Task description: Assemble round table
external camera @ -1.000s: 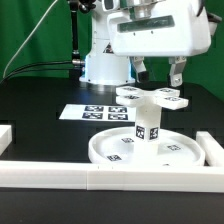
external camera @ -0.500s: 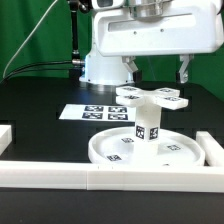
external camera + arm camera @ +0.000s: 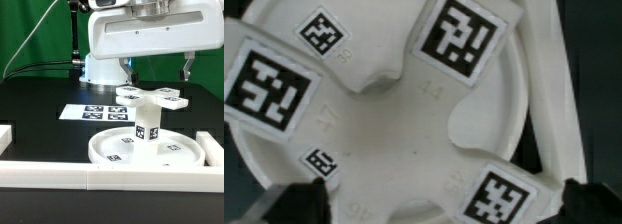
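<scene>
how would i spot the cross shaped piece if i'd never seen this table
Start at the big white round disc near the front border rail. A short thick leg stands upright on it. The cross-shaped piece sits flat on top of that leg: the only part with four rounded arms, each carrying a black-and-white tag, and the highest part of the stack.

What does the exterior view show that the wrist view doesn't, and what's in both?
Only the exterior view shows the leg standing upright on the round disc, the marker board behind them and the open pincer above the assembly, touching nothing. Only the wrist view shows the cross-shaped piece from straight above, its tags readable up close. Both show that cross-shaped piece on top of the leg, with the disc's rim beneath it.
</scene>
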